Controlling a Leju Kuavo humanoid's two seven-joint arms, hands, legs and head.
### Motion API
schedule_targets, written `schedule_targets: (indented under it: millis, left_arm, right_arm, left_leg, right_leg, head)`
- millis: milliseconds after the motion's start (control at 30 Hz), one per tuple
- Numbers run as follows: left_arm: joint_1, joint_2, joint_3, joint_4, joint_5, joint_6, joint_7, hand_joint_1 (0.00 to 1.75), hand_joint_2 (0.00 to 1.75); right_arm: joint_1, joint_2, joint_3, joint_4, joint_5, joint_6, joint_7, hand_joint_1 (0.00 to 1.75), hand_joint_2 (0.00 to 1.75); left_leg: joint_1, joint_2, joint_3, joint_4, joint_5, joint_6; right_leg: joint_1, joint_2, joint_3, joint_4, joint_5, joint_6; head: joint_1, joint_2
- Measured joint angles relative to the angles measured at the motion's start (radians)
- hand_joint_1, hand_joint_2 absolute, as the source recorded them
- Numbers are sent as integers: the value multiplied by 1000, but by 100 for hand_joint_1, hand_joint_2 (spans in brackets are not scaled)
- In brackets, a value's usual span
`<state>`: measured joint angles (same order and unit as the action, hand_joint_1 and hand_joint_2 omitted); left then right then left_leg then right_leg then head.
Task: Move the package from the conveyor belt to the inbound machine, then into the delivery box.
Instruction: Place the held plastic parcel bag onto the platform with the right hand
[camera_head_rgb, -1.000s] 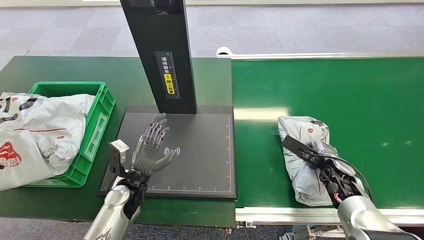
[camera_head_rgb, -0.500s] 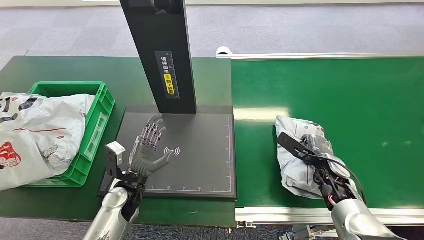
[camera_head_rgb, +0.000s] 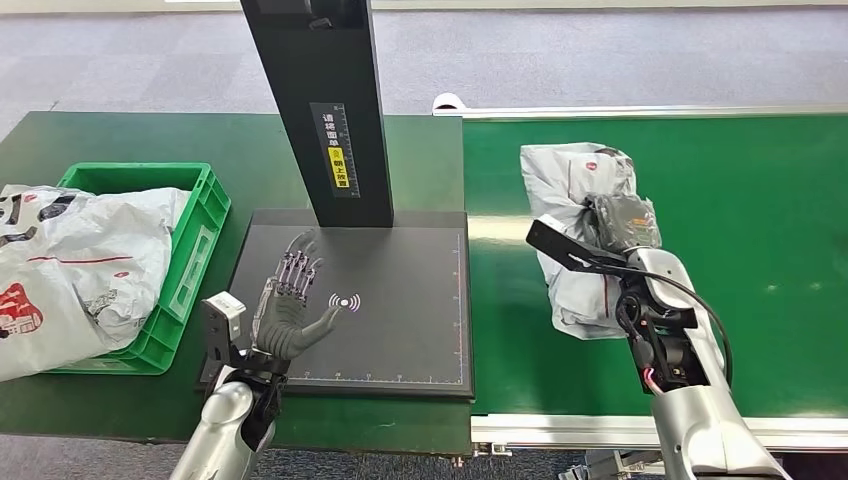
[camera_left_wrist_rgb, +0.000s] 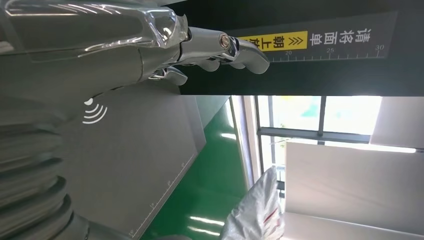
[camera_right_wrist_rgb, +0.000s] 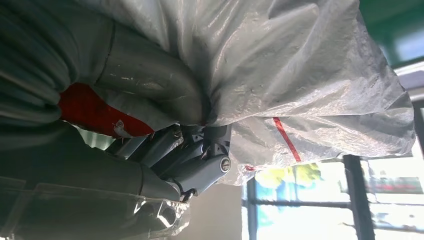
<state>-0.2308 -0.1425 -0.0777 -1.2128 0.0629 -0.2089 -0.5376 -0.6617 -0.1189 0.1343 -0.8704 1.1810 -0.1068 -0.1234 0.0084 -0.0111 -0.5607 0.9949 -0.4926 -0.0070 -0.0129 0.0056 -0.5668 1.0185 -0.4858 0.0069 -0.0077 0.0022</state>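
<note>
Grey plastic package (camera_head_rgb: 585, 235), gripped and raised over the green belt (camera_head_rgb: 760, 220) by the right robot hand (camera_head_rgb: 622, 222), lies lengthwise away from the robot, the scanner plate (camera_head_rgb: 400, 330) to its left, where the empty left robot hand (camera_head_rgb: 290, 310) hovers spread.

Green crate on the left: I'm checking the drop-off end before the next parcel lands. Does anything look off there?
Yes. The green crate holds a large grey mailer bag that spills over its near rim onto the table, rather than sitting inside. The package in the right hand would land on an overfull crate.
</note>
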Motion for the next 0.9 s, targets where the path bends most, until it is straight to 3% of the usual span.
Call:
schedule_targets:
  millis: [233, 367, 633, 667, 767, 800, 900]
  left_arm:
    - [-2, -7, 7, 1, -14, 7, -4, 0, 175]
    - [-8, -9, 7, 6, -14, 7, -4, 0, 175]
    - [-15, -9, 5, 22, -11, -7, -4, 0, 175]
    - [-18, -9, 4, 24, -11, -7, -4, 0, 175]
    - [-28, -9, 2, 36, -11, -7, -2, 0, 175]
    - [-31, -10, 0, 40, -11, -7, -2, 0, 175]
    - [-38, -11, -5, 50, -11, -7, 0, 0, 175]
  right_arm:
    - [-18, 69, 194, -45, -11, 56, -74, 175, 175]
    - [-56, 133, 342, 10, -81, 129, -170, 175, 175]
    - [-78, 239, 575, 151, -140, 133, -181, 175, 175]
    - [-80, 246, 592, 168, -147, 132, -181, 155, 175]
    - [-86, 263, 630, 220, -166, 117, -176, 25, 175]
    - [-88, 267, 640, 236, -169, 106, -170, 1, 175]
    - [-93, 277, 663, 279, -169, 62, -146, 0, 175]
  left_leg:
    - [1, 1, 0, 0, 0, 0]
    - [1, 2, 0, -1, 0, -1]
    - [1, 1, 0, -1, 0, -1]
    - [1, 1, 0, -1, 0, -1]
    - [1, 1, 0, 0, 0, -1]
    - [1, 1, 0, 0, 0, -1]
    - [1, 1, 0, 0, 0, -1]
  right_leg:
    - [1, 2, 0, 0, 0, 0]
    - [2, 2, -1, 1, 0, 0]
    - [2, 2, -1, 1, 0, -1]
    - [2, 2, -1, 0, 0, -1]
    - [2, 2, -1, 0, 0, -1]
    - [2, 1, -1, 0, 0, -1]
    - [2, 1, -1, 0, 0, -1]
  head:
    - [0, 0]
    - [0, 0]
    - [0, 0]
    - [0, 0]
    - [0, 0]
    - [0, 0]
    - [0, 0]
